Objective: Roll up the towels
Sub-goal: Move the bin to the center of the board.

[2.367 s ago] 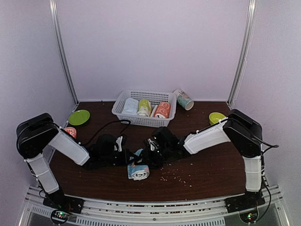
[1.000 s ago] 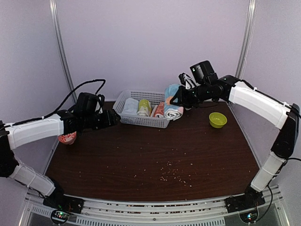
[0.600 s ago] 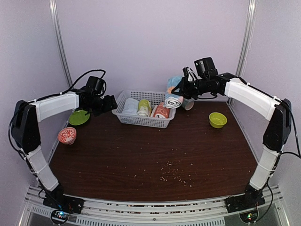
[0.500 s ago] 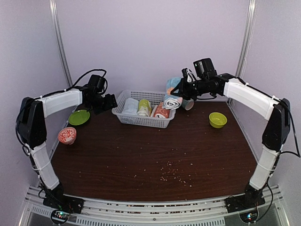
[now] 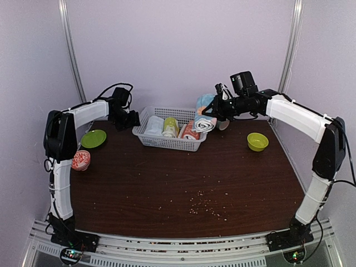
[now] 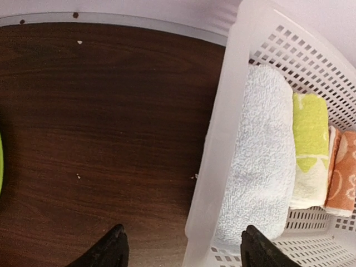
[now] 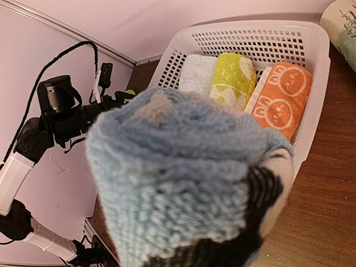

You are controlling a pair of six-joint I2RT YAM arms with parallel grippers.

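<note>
A rolled light blue towel (image 5: 205, 115) with orange and white spots hangs above the right end of the white basket (image 5: 167, 143), and my right gripper (image 5: 214, 110) is shut on it. In the right wrist view this towel (image 7: 183, 183) fills the foreground and hides the fingers. A rolled peach-orange towel (image 5: 191, 131) (image 7: 281, 94) lies in the basket's right part. My left gripper (image 5: 129, 119) (image 6: 183, 257) hovers open at the basket's left end, with the rim (image 6: 222, 139) lying between its fingers and untouched.
The basket also holds a pale white roll (image 6: 261, 161) and a yellow-green roll (image 6: 308, 147). A green plate (image 5: 93, 138) and a red bowl (image 5: 80, 160) sit at the left, a yellow-green bowl (image 5: 257, 141) at the right. A cup (image 7: 345, 22) lies to the right of the basket. Crumbs (image 5: 203, 204) dot the table's middle.
My left arm has swung from the table's middle to the basket's left end. The right gripper has risen from the table to above the basket's right end with the blue towel in it.
</note>
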